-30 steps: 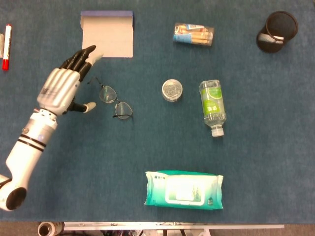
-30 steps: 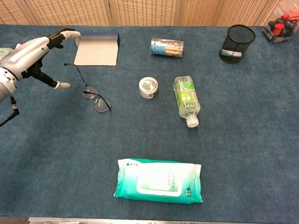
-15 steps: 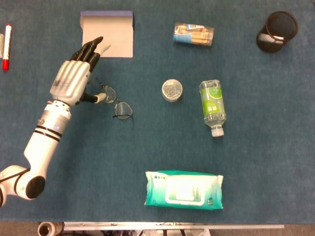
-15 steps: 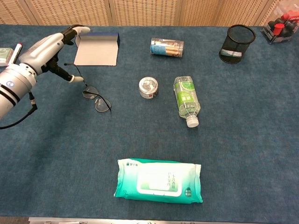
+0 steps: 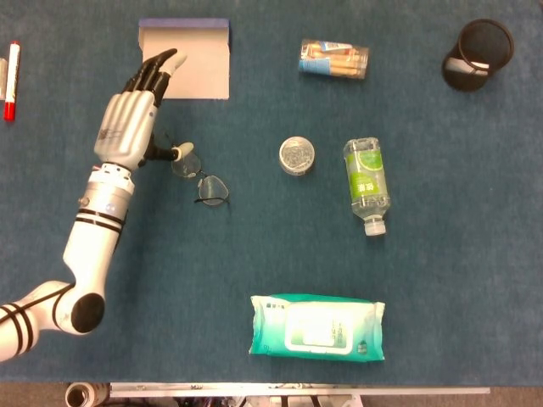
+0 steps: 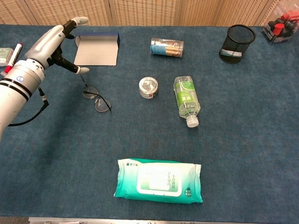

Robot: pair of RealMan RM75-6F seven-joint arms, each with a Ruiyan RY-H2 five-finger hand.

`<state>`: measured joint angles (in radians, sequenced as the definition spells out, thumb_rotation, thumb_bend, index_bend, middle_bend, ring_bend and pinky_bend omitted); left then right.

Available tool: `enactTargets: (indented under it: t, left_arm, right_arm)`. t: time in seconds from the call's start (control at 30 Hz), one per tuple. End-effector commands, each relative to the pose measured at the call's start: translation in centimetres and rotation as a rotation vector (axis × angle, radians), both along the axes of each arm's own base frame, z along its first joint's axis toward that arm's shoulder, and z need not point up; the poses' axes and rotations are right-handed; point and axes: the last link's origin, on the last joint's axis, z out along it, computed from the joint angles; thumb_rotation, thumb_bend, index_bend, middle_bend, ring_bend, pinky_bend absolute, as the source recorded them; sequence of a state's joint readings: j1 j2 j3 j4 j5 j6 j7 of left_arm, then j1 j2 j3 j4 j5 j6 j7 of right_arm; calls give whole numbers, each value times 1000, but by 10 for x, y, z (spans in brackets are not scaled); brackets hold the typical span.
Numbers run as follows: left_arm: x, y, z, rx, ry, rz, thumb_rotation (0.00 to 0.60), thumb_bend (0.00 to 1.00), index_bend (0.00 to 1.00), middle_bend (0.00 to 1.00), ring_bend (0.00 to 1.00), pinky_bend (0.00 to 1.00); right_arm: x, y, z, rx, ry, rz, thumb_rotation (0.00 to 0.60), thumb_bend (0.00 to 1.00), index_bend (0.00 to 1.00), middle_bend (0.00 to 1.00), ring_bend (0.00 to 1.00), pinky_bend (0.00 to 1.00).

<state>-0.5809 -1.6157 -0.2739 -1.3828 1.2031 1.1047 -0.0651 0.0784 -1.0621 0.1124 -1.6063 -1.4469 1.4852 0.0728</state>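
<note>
Left hand [image 5: 129,119] above eyeglasses [image 5: 200,175], fingers spread, holding nothing; contact apparently none. Eyeglasses on table [image 5: 254,246] near open box [image 5: 187,59]. Light, fragile; grasp frame bridge, avoid lenses.

Thin-framed glasses [image 5: 200,176] lying unfolded on blue cloth, one temple seemingly toward open box [image 5: 188,60]

**Print in sight, none of it legible**

The wipes pack [image 6: 159,180] carries a printed front panel, the water bottle [image 5: 366,181] a green label, the clear tube [image 5: 334,58] coloured printing, and all of it is too small to make out.
</note>
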Motion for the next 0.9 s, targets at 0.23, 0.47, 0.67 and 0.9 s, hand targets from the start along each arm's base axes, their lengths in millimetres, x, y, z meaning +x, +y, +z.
enactTargets:
  t: [0.23,0.47,0.67,0.9]
  left_arm:
    - [1,5,-5,50,0,38,600,52,0,88,68,138]
    - [-2,5,-5,95,17,54,600,52,0,101,76,139]
    - [-9,4,-5,121,55,54,600,53,0,104,78,139]
    - [-17,2,-3,155,82,59,600,52,0,107,79,138]
  right_arm:
    - [0,0,1,-1,-1,-1,600,409,567,466,335,305]
    - [0,0,1,-2,-2,0,600,409,566,466,335,305]
    - [0,1,1,-3,-2,1,600,409,566,466,335,305]
    - [0,0,1,-1,0,-2,600,409,566,466,335,305]
